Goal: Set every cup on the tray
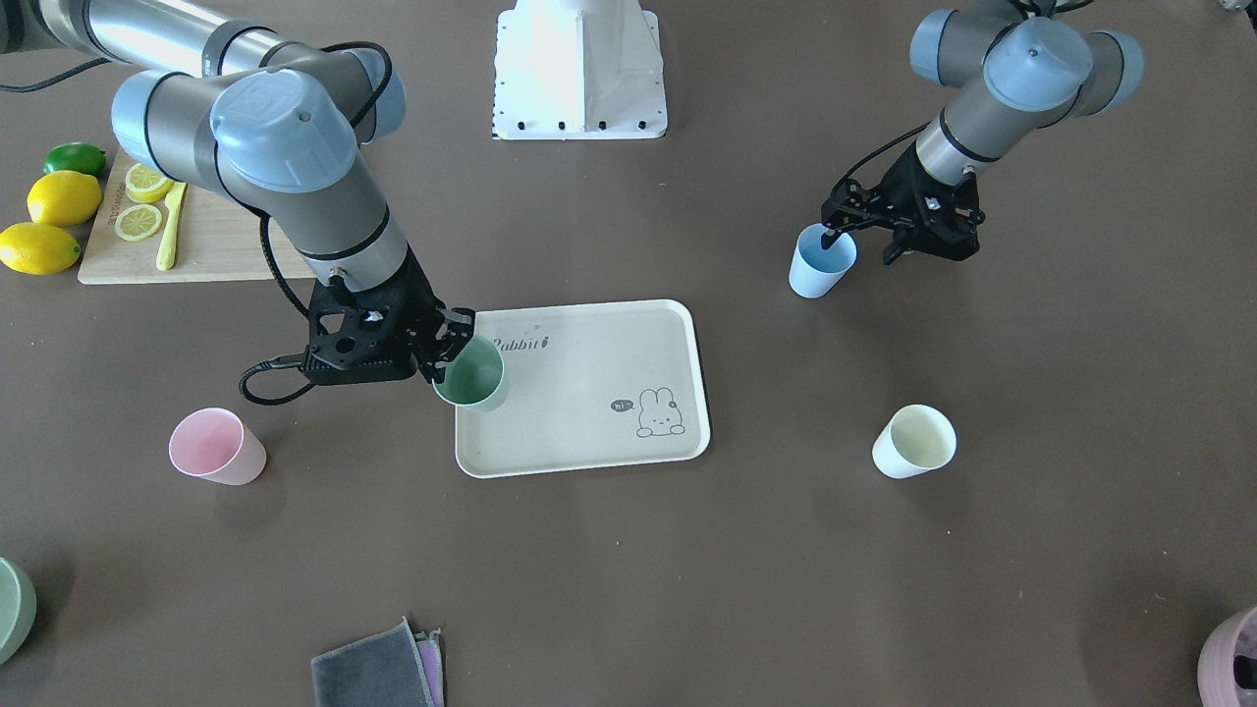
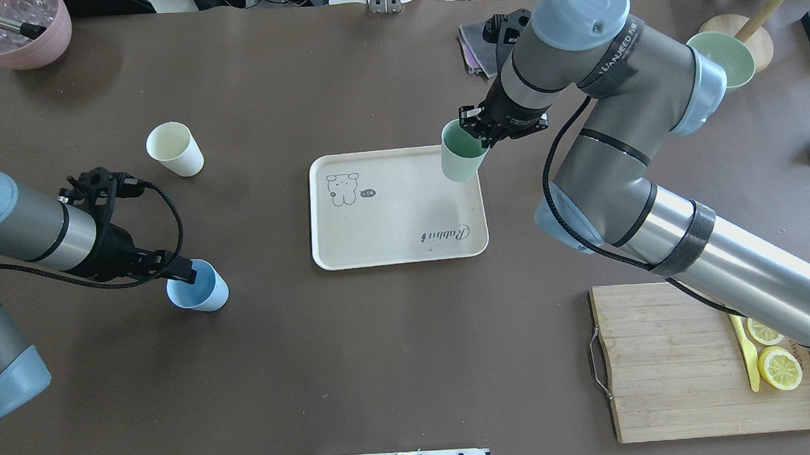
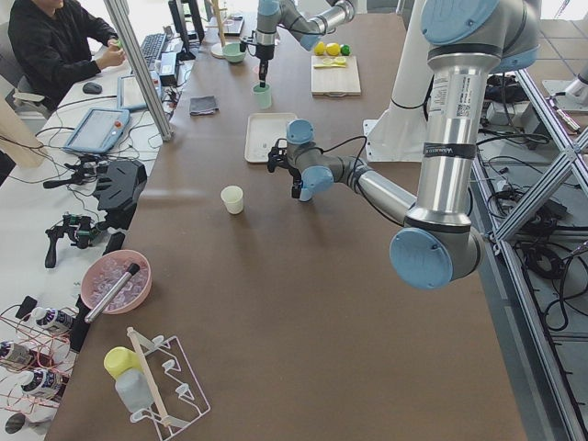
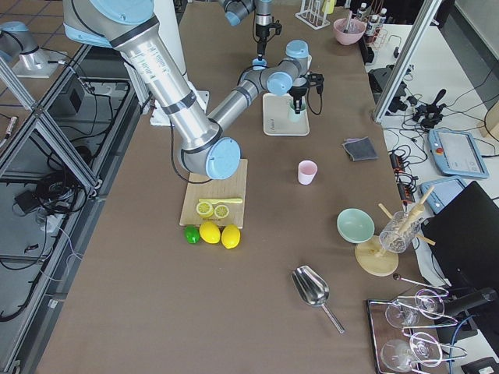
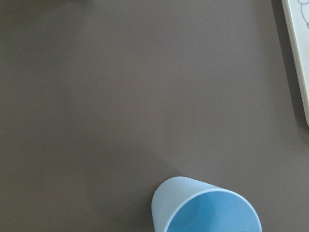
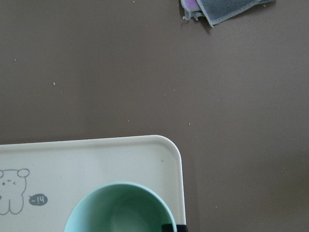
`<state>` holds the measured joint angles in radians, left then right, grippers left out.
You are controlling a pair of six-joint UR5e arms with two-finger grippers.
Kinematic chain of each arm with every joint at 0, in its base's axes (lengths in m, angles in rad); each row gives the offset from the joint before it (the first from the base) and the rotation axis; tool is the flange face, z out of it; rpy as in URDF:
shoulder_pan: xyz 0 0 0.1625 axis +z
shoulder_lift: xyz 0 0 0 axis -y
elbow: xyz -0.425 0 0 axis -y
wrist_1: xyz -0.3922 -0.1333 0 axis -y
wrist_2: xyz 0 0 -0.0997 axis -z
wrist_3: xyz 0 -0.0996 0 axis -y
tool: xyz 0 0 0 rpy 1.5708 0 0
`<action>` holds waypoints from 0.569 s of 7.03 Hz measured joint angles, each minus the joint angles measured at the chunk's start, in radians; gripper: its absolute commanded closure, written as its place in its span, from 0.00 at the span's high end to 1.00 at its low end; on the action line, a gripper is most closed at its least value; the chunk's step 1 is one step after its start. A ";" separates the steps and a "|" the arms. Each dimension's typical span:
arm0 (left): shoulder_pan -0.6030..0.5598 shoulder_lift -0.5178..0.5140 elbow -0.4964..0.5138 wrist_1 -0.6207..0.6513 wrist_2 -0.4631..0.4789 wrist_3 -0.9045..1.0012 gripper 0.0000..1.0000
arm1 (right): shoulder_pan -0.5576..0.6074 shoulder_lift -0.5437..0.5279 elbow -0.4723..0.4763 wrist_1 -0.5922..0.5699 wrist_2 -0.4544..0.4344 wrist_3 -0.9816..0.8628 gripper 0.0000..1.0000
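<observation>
The beige tray (image 1: 589, 383) lies mid-table, also in the overhead view (image 2: 391, 214). My right gripper (image 1: 454, 346) is shut on the rim of the sage green cup (image 1: 471, 375), held upright over the tray's corner (image 2: 462, 153); I cannot tell if it touches. My left gripper (image 1: 862, 245) is open, one finger inside the light blue cup (image 1: 821, 263), which stands on the table (image 2: 199, 288). The pink cup (image 1: 218, 447) and the cream cup (image 1: 913, 442) stand on the table, off the tray. The pink cup is hidden in the overhead view.
A wooden cutting board (image 1: 211, 250) with lemon slices and a yellow knife lies beside lemons (image 1: 61, 196) and a lime. Folded grey cloths (image 1: 378, 668), a green bowl (image 2: 722, 56) and a mauve-pink pot (image 2: 17, 32) sit along the far edge.
</observation>
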<state>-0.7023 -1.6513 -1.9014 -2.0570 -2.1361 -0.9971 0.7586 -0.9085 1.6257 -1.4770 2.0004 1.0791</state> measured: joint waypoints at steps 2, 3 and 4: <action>0.006 0.000 0.009 0.000 0.001 0.001 0.60 | -0.050 0.004 -0.009 0.006 -0.043 0.038 0.00; 0.008 -0.002 0.014 -0.001 0.001 0.002 0.36 | -0.068 0.005 -0.011 0.007 -0.059 0.046 0.00; 0.009 -0.005 0.017 -0.001 0.001 0.003 0.16 | -0.083 0.005 -0.012 0.008 -0.074 0.049 0.00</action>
<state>-0.6928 -1.6561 -1.8844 -2.0584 -2.1349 -0.9944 0.6751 -0.9038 1.6138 -1.4694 1.9269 1.1279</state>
